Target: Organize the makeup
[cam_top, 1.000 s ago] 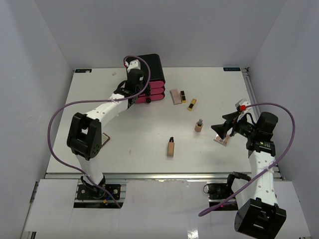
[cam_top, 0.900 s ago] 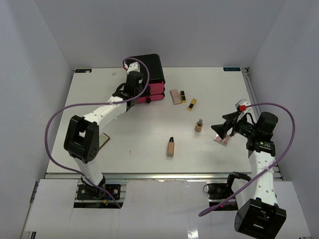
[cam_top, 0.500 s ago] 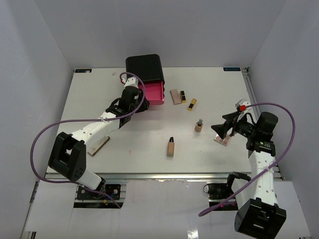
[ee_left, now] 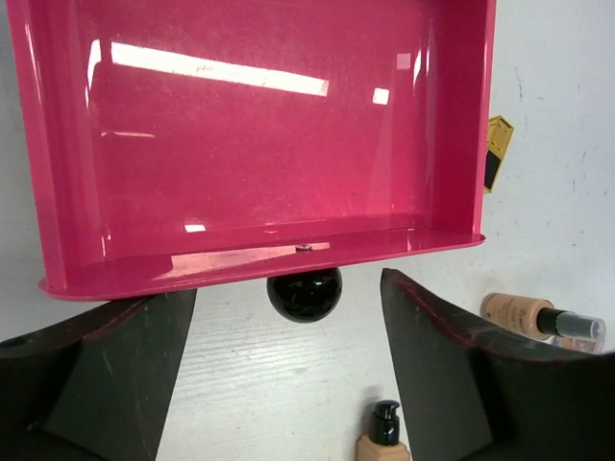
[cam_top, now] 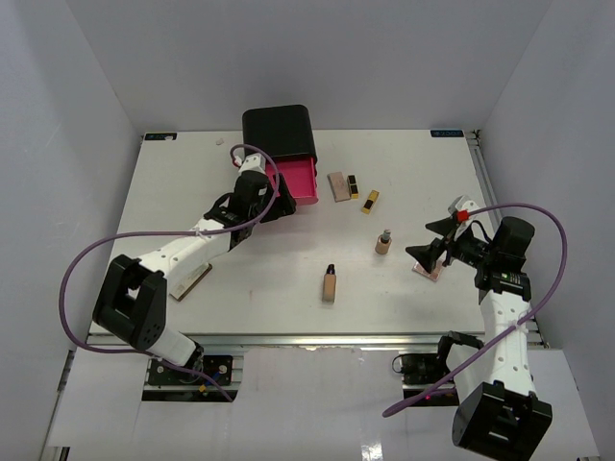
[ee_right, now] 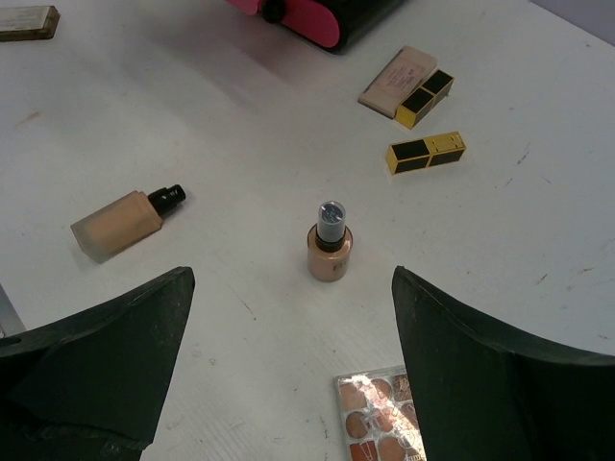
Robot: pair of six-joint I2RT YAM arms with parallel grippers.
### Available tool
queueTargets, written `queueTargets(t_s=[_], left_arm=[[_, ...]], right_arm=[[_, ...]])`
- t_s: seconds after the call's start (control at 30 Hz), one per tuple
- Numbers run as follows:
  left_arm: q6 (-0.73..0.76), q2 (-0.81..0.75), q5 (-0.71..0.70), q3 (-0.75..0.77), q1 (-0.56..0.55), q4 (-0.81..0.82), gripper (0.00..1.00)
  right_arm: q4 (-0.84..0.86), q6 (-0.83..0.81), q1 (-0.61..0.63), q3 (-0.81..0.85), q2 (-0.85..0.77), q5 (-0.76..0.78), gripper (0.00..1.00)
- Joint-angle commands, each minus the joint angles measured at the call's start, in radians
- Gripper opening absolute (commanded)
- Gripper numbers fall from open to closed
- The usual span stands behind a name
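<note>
The left gripper was at the front of the black box, which stood at the far side of the tabletop. One pink drawer stood out of the box, and in the left wrist view nothing lay inside it. Its round black knob was between the left jaws, which were released; both fingers stood apart from the knob and did not touch it.

The right gripper hung over the right part of the tabletop, also with its jaws released and nothing between them. The square eyeshadow palette lay flat just below it, near the right edge.

The other makeup was spread on the tabletop between the two arms. A small round beige bottle stood upright near the palette. A beige bottle with a black top lay on its side, more toward the middle and nearer to the robot. Farther back, right of the drawer, a flat pinkish-tan compact lay with one black-and-gold lipstick just beside it, perhaps touching. The second lipstick lay near them but apart, toward the upright bottle. None of the makeup was in the drawer.
</note>
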Motion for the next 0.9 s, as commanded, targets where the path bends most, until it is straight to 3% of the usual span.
queueTargets(t_s=[0.0,0.17,0.3,0.43,0.53,0.87], left_arm=[[0.018,-0.077,0.019,-0.012,0.003,0.026,0.93],[0.031,-0.121,0.057,-0.043,0.003,0.039,0.96],[0.036,-0.192,0.079,-0.101,0.003,0.074,0.98],[0.047,-0.256,0.095,-0.149,0.003,0.092,0.98],[0.052,-0.275,0.093,-0.172,0.003,0.093,0.98],[0.053,-0.455,0.150,-0.291,0.003,0.167,0.98]], right_arm=[[-0.089,-0.244,-0.003,0.036,0.028,-0.041,0.90],[-0.185,-0.380,0.009,0.111,0.086,0.049,0.91],[-0.231,-0.398,0.094,0.139,0.194,0.143,0.91],[-0.108,-0.316,0.259,0.074,0.237,0.334,0.90],[-0.002,-0.267,0.313,0.045,0.260,0.396,0.90],[0.214,-0.155,0.378,0.044,0.443,0.502,0.90]])
